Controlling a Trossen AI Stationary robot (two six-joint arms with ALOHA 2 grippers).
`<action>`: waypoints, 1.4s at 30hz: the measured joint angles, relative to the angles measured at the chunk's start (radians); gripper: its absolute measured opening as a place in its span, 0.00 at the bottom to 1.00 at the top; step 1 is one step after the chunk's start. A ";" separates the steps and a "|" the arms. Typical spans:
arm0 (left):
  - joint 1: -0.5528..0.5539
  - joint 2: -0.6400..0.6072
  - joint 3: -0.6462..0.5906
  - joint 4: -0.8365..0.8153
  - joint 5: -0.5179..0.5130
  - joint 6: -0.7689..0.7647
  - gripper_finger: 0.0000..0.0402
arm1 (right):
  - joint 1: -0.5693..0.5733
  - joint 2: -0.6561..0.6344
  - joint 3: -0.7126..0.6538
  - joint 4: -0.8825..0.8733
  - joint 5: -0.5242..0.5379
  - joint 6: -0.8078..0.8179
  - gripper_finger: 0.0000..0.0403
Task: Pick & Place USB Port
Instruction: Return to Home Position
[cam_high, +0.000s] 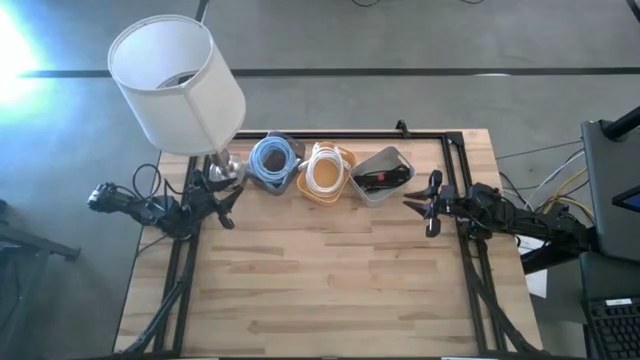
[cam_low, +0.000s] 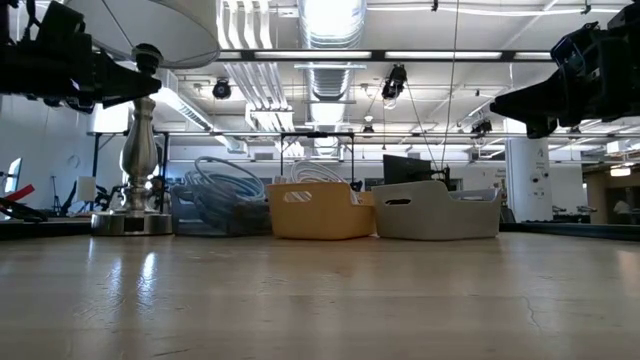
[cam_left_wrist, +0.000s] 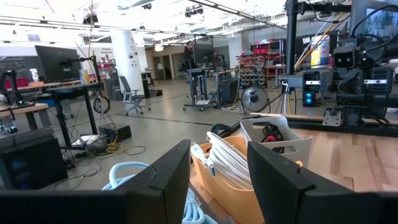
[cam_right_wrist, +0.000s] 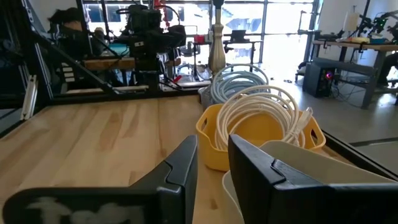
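Three bins stand in a row at the table's far edge: a dark bin of blue cable (cam_high: 273, 162), a yellow bin of white cable (cam_high: 328, 172) and a light grey bin (cam_high: 383, 175) holding small black and red items (cam_left_wrist: 268, 133). I cannot make out a USB port among them. My left gripper (cam_high: 228, 207) hovers open above the table near the lamp base, facing the bins (cam_left_wrist: 219, 174). My right gripper (cam_high: 418, 206) hovers open just right of the grey bin, its fingers a narrow gap apart (cam_right_wrist: 212, 165). Both hold nothing.
A table lamp with a white shade (cam_high: 175, 82) stands on its metal base (cam_low: 135, 222) at the far left corner, close to my left gripper. A black frame rail (cam_high: 340, 135) runs behind the bins. Bare wooden tabletop (cam_high: 330, 280) stretches toward the near edge.
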 joint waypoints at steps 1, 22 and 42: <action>0.000 0.000 0.000 0.000 0.000 0.000 0.41 | 0.000 0.000 0.000 0.000 0.000 0.000 0.21; 0.000 0.000 0.000 0.001 0.000 0.000 0.41 | 0.000 0.000 0.000 0.000 0.000 0.000 0.21; 0.000 0.000 0.000 0.001 0.000 0.000 0.41 | 0.000 0.000 0.000 0.000 0.000 0.000 0.18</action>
